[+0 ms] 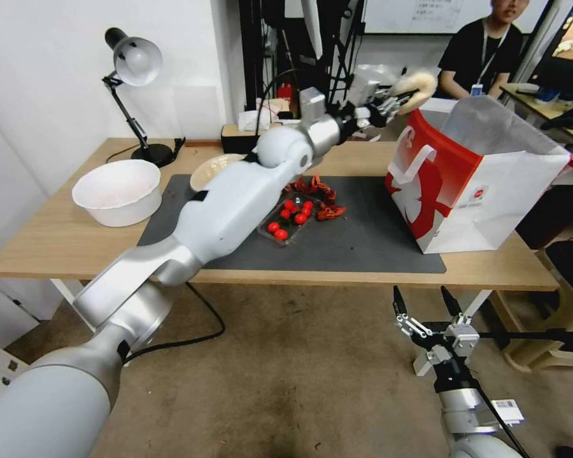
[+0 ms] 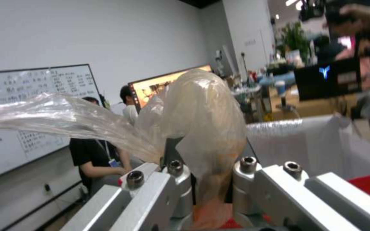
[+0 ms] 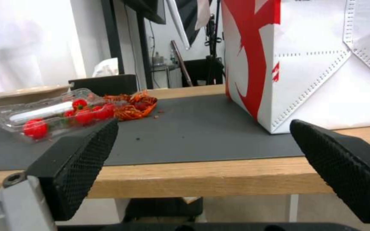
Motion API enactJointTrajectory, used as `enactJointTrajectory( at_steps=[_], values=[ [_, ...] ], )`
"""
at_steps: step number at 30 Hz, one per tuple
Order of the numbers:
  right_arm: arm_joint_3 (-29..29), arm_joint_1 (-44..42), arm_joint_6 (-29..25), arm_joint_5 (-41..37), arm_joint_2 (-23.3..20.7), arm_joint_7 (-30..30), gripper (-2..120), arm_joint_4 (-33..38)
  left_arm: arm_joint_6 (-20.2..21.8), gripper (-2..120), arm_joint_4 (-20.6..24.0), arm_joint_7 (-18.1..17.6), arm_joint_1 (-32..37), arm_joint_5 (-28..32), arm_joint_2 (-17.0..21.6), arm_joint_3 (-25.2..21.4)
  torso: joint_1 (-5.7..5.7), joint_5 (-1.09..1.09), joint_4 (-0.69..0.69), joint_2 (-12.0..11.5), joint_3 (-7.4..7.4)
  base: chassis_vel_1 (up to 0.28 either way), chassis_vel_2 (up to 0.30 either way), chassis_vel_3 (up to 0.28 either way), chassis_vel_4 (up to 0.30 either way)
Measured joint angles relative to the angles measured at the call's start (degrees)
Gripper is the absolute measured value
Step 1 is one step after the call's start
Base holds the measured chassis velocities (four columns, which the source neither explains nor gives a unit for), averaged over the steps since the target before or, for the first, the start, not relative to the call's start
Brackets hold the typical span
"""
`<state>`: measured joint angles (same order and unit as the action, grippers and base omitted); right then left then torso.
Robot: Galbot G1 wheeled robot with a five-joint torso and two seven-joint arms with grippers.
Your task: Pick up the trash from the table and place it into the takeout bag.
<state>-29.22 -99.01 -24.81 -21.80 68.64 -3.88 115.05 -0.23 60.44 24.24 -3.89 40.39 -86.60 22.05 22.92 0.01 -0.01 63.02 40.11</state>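
Observation:
My left gripper (image 1: pixel 388 102) reaches across the table (image 1: pixel 63 235) and is shut on the clear bag with a tan lump (image 1: pixel 415 83). It holds it in the air just above the near rim of the takeout bag (image 1: pixel 471 184). In the left wrist view the clear bag (image 2: pixel 202 122) sticks up between the jaws of the left gripper (image 2: pixel 206 192), with the takeout bag's white inner wall (image 2: pixel 305 147) beyond. A shallow beige bowl (image 1: pixel 213 168) lies half hidden behind my left arm. My right gripper (image 1: pixel 426 305) hangs open just in front of the table's front edge.
A clear tray of red tomatoes (image 1: pixel 290 216) and red shell scraps (image 1: pixel 318 197) lie on the dark mat (image 1: pixel 363 235). A big white bowl (image 1: pixel 118 191) and a desk lamp (image 1: pixel 134 63) stand at the left. A person sits behind the takeout bag.

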Motion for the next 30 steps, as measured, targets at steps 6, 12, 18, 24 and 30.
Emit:
enactJointTrajectory(
  at_steps=[6,12,18,24,30],
  values=[
    [-0.34,0.13,-0.14,-0.17,-0.18,0.01,100,-0.61,-1.46,5,-5.10,0.58,-2.93,-4.72,-3.33,1.61,0.00,0.00,0.01,0.00,0.00,0.000,0.000,0.000,0.000],
    [-0.94,0.08,-0.51,-0.41,-0.32,0.20,100,-1.36,-2.00,5,-7.42,0.23,-4.96,-8.18,-5.66,3.29,0.00,0.00,-0.01,0.00,0.00,0.000,0.000,0.000,0.000],
    [-1.32,-0.07,-0.63,-0.47,-0.27,0.76,100,-1.70,-2.02,5,-6.68,1.42,-5.53,-11.81,-5.75,4.73,0.00,-0.01,0.01,0.00,0.00,0.000,0.000,0.000,0.000],
    [-1.40,-0.07,-0.75,-0.54,-0.28,0.82,100,-1.83,-2.02,5,-6.51,3.18,-5.63,-15.36,-5.63,5.66,0.00,-0.01,0.01,0.00,0.00,0.000,0.000,0.000,0.000],
    [-1.71,-0.10,-1.21,-0.55,0.16,1.05,100,-2.40,-1.54,34,-4.73,4.20,-4.81,-14.09,-5.49,6.84,0.00,-0.01,0.01,0.00,0.00,0.000,0.000,0.000,0.000]
  ],
)
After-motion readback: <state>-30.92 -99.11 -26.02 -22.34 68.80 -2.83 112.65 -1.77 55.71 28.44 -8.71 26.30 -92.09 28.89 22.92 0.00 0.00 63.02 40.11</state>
